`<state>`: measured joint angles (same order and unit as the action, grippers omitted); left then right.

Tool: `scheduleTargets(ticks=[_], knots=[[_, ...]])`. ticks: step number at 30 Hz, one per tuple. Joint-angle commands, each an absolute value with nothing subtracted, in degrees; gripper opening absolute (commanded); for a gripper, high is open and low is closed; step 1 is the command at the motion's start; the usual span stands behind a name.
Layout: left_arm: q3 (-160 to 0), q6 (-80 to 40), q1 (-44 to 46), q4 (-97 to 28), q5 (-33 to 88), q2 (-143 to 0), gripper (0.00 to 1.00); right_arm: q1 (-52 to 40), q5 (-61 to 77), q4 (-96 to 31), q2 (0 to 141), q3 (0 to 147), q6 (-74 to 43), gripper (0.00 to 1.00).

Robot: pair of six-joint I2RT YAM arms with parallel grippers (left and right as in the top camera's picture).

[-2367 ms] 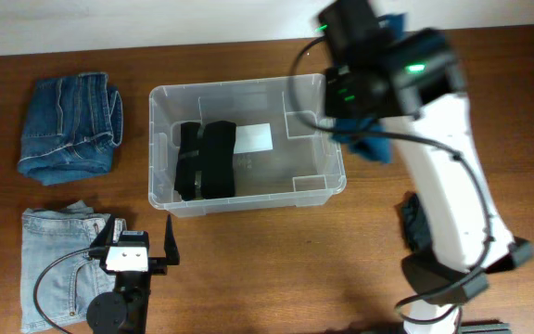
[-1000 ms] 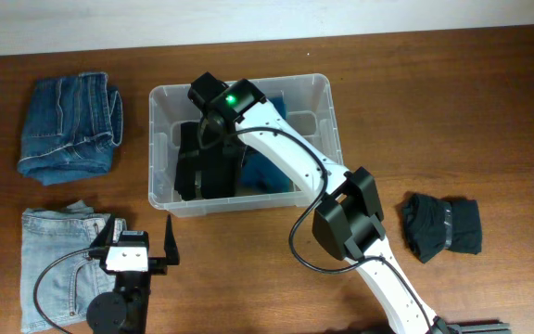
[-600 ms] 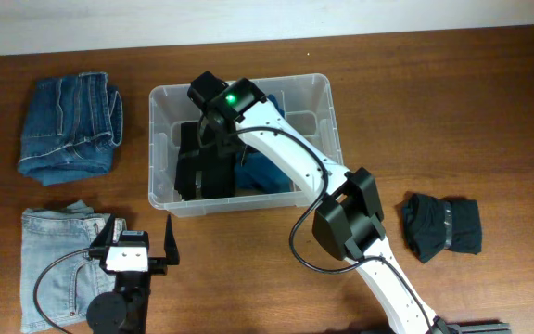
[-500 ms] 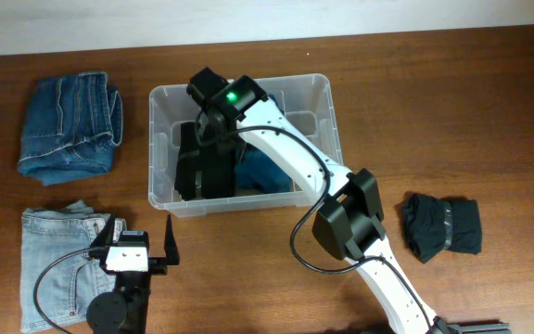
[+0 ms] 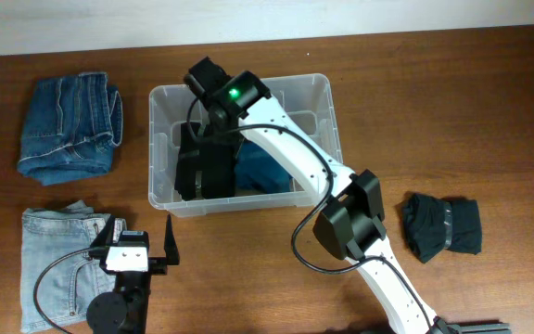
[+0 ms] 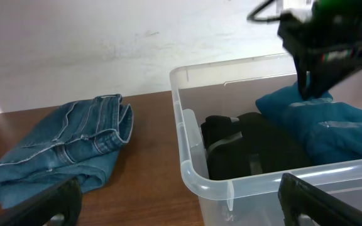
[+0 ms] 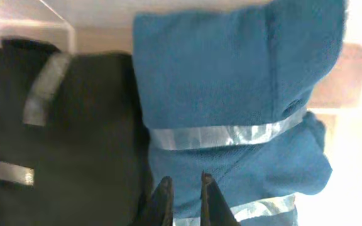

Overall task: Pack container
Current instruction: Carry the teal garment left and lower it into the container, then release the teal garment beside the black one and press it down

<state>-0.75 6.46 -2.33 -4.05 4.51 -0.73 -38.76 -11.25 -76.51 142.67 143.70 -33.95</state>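
We see one container (image 5: 158, 148), a clear plastic bin with rounded corners and a rimmed edge, at the upper centre of the overhead frame. It holds two folded pieces side by side, one black garment (image 5: 200, 172) and one teal garment (image 5: 265, 169). Outside lie two denim pieces, dark jeans (image 5: 70, 128) at upper left and pale jeans (image 5: 58, 264) at lower left, and one dark bundle (image 5: 441, 225) at right. The right gripper (image 7: 184, 188) has its fingers nearly pressed together above the teal garment. The left gripper (image 5: 139, 232) is spread wide.
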Motion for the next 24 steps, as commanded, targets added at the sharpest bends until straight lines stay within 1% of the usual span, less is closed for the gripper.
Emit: scheduleTargets(ticks=[1, 5, 8, 10, 15, 16, 18, 21, 24], knots=[[-0.51, 6.98, -2.42, -4.16, 5.15, -0.40, 0.99, -38.54, -10.87, -75.42, 141.16, 139.44, -33.45, 0.09], [-0.51, 6.98, -2.42, -4.16, 5.15, -0.40, 0.99, -38.54, -9.74, -70.24, 141.27, 132.05, -33.43, 0.09], [-0.51, 6.98, -2.42, -4.14, 5.15, -0.40, 0.99, -38.52, -7.51, -68.07, 141.27, 129.29, -33.45, 0.08], [-0.51, 6.98, -2.42, -4.16, 5.15, -0.40, 0.99, -38.50, -7.05, -68.05, 141.25, 129.34, -33.43, 0.05], [-0.51, 6.98, -2.42, -4.14, 5.15, -0.40, 0.99, -38.50, -7.29, -69.52, 140.81, 133.84, -30.44, 0.06], [-0.51, 6.98, -2.42, -4.14, 5.15, -0.40, 0.99, -38.50, -7.53, -70.32, 140.66, 135.37, -30.30, 0.07], [-0.51, 6.98, -2.42, -4.14, 5.15, -0.40, 0.99, -38.50, -8.88, -73.49, 140.51, 142.12, -30.24, 0.13], [-0.51, 6.98, -2.42, -4.14, 5.15, -0.40, 0.99, -38.50, -12.32, -74.41, 140.51, 147.00, -30.22, 0.20], [-0.51, 6.98, -2.42, -4.14, 5.15, -0.40, 0.99, -38.02, -15.62, -73.69, 140.51, 148.27, -30.22, 0.22]])
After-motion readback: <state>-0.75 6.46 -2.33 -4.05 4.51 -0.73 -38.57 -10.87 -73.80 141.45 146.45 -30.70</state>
